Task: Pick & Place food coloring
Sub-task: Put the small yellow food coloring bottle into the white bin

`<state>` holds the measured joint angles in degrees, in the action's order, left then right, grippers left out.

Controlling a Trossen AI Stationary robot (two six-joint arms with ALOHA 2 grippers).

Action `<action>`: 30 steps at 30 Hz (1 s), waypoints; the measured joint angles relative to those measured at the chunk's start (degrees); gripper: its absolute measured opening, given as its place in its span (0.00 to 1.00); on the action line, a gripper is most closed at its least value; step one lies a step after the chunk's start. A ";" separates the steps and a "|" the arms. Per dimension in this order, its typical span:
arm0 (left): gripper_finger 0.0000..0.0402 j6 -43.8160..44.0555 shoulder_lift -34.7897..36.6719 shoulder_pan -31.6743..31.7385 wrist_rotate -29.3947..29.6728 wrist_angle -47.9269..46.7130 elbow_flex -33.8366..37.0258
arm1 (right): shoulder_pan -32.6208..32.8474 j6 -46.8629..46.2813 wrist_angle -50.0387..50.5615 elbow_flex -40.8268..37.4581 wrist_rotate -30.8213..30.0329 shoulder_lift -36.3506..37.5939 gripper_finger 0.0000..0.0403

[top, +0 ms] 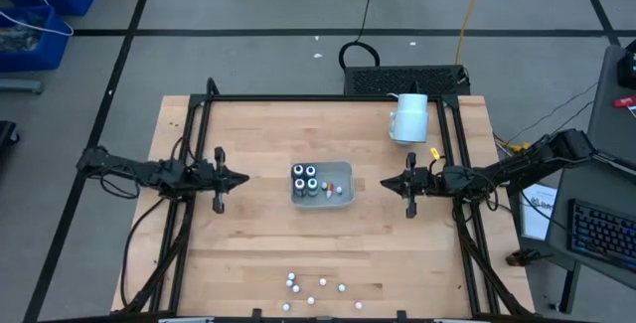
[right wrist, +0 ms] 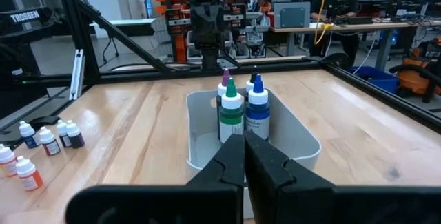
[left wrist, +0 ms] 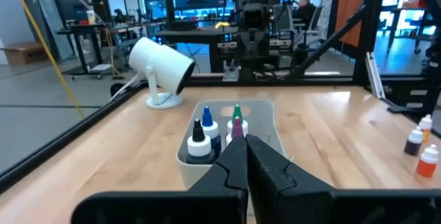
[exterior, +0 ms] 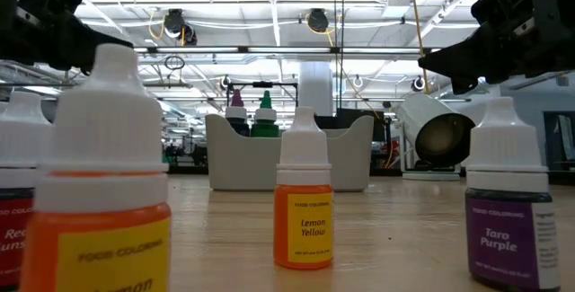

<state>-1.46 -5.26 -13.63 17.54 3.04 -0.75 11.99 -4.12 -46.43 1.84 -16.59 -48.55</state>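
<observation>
Sitting near the middle of the wooden table [top: 248, 253], the pale grey tray [top: 343, 171] holds four upright food coloring bottles [top: 304, 179] bunched at its nine o'clock end, with three more small bottles [top: 331, 190] on the tray floor toward three o'clock. From the right wrist view the standing bottles in the tray show green, blue and purple caps.

A loose cluster of small bottles [top: 316, 289] stands at six o'clock, close to the table's near edge, well apart from the tray. In the low view these fill the foreground: an orange "Lemon Yellow" bottle [exterior: 303, 204] in the middle, a purple "Taro Purple" bottle [exterior: 508, 198] to one side and a larger-looking orange bottle [exterior: 106, 180] on the other.

The left gripper [top: 238, 178] hangs at nine o'clock of the tray, its fingers pressed together and holding nothing. The right gripper [top: 390, 184] hangs at three o'clock of the tray, facing the left one across it, fingers likewise pressed together and empty. Both are apart from the tray.

A white lamp-like cylinder [top: 409, 117] stands on a round base at about one o'clock of the tray, near the table's far edge.
</observation>
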 joint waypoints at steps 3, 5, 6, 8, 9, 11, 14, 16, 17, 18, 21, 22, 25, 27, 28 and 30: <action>0.01 -0.04 -0.91 0.00 0.06 -0.10 0.00 | 0.00 -0.43 -0.02 0.01 -0.01 -0.01 0.00; 0.02 0.03 -1.38 0.00 0.20 -0.12 0.00 | 0.00 -0.75 0.01 0.01 -0.01 -0.01 0.00; 0.02 0.05 -1.62 0.00 0.28 -0.14 0.00 | 0.00 -0.77 -0.01 -0.01 -0.01 -0.01 0.00; 0.01 0.06 -2.24 0.00 0.29 -0.17 0.00 | 0.00 -0.79 0.01 0.00 -0.01 -0.01 0.00; 0.01 0.11 -2.94 0.00 0.31 -0.18 0.00 | 0.00 -0.79 0.01 0.00 -0.01 -0.01 0.00; 0.01 1.04 -5.18 0.00 0.28 -0.21 0.00 | 0.00 -0.79 0.01 0.01 -0.01 -0.01 0.00; 0.05 2.61 -9.87 0.00 0.46 -0.25 0.00 | 0.00 -0.79 0.02 0.00 -0.01 -0.01 0.00; 0.06 2.65 -12.41 0.00 0.56 -0.24 0.00 | 0.00 -0.78 0.02 0.01 -0.03 -0.03 0.00; 0.06 2.66 -13.55 -0.01 0.87 -0.02 0.01 | 0.00 -0.76 0.04 0.01 -0.03 -0.03 0.00; 0.06 2.67 -14.55 -0.02 1.41 0.20 0.04 | 0.00 -0.53 0.02 0.01 -0.07 -0.03 0.00; 0.04 2.72 -16.58 0.00 2.27 0.73 0.13 | 0.00 0.35 0.04 0.00 -0.18 -0.03 0.00; 0.03 2.74 -17.00 0.00 2.27 0.75 0.13 | 0.00 0.39 0.02 0.00 -0.20 -0.03 0.00; 0.01 2.75 -17.82 0.00 2.32 0.81 0.13 | 0.00 0.46 0.01 0.01 -0.23 -0.03 0.00; 0.03 3.37 -18.10 0.00 2.43 0.88 0.13 | 0.00 0.48 0.00 -0.01 -0.29 -0.03 0.00; 0.04 3.81 -18.14 0.00 2.42 0.90 0.13 | 0.00 0.63 0.01 0.01 -0.51 -0.03 0.00; 0.07 4.82 -18.14 0.00 2.01 0.95 0.13 | -0.01 0.76 0.00 0.01 -1.86 -0.03 0.00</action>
<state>3.36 -23.40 -13.63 19.55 3.99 -0.62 11.98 -3.36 -46.42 1.85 -18.45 -48.58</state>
